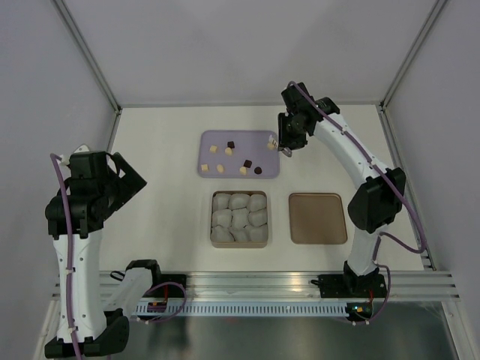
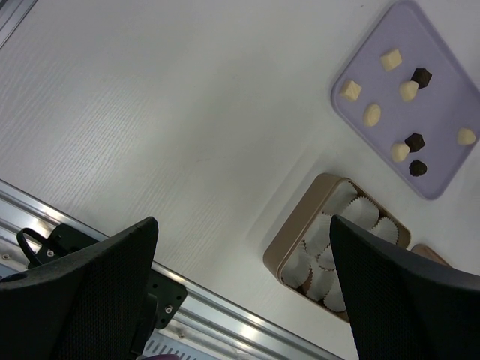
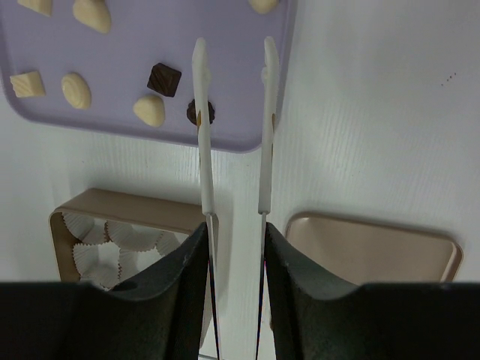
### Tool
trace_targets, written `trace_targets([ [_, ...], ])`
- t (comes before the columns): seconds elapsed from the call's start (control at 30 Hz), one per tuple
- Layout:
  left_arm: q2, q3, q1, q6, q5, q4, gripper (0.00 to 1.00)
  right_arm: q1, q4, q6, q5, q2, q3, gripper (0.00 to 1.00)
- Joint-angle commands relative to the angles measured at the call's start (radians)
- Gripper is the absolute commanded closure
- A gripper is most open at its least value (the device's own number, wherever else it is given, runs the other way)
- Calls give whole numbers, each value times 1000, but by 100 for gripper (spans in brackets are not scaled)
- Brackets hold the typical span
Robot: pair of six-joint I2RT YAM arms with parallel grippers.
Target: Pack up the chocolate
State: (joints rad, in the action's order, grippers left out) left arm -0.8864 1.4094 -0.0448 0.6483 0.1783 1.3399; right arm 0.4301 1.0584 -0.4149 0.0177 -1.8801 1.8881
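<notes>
Here, all the chocolate (image 2: 372, 114) lies loose on a flat purple tray (image 1: 259, 154) in the far middle of the white surface (image 1: 165, 150). There are pale tan pieces and three dark brown ones, spread apart from one another, and none is lifted off the tray.

The right claw (image 3: 235, 232) hangs over the tray's right edge. It is clamped on a pair of thin white tongs (image 3: 203, 150), whose two prongs run out from between the black fingers and stand apart at their tips. In the right wrist view both tips reach over the right-hand strip of the tray. One dark piece shows partly behind the left prong, and bare tray and white surface show in the gap between the prongs. Whether the tips touch the tray cannot be told.

Just on the near side of the tray sits a square tan box (image 3: 135, 206) filled with white crinkled paper cups (image 1: 240, 219); no piece can be seen in any of them. A flat brown lid (image 1: 318, 218) lies on the near right of the tray, apart from it.

The left claw (image 2: 244, 225) is well apart from the tray, off to its near left and high above the surface. Its two black fingers are spread wide with nothing between them.
</notes>
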Motion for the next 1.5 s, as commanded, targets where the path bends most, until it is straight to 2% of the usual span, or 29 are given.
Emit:
trace_targets([
  [0.0, 6, 10, -6, 24, -25, 54, 0, 16, 52, -7, -4, -80, 77, 60],
  [0.33, 26, -15, -6, 25, -34, 47, 1, 33, 74, -25, 64, -241, 256, 60],
  [0.5, 44, -36, -6, 33, -37, 39, 0, 42, 81, -38, 114, -258, 243, 60],
  [1.47, 57, -87, -6, 44, -45, -15, 0, 44, 22, -55, 128, -372, 286, 58],
])
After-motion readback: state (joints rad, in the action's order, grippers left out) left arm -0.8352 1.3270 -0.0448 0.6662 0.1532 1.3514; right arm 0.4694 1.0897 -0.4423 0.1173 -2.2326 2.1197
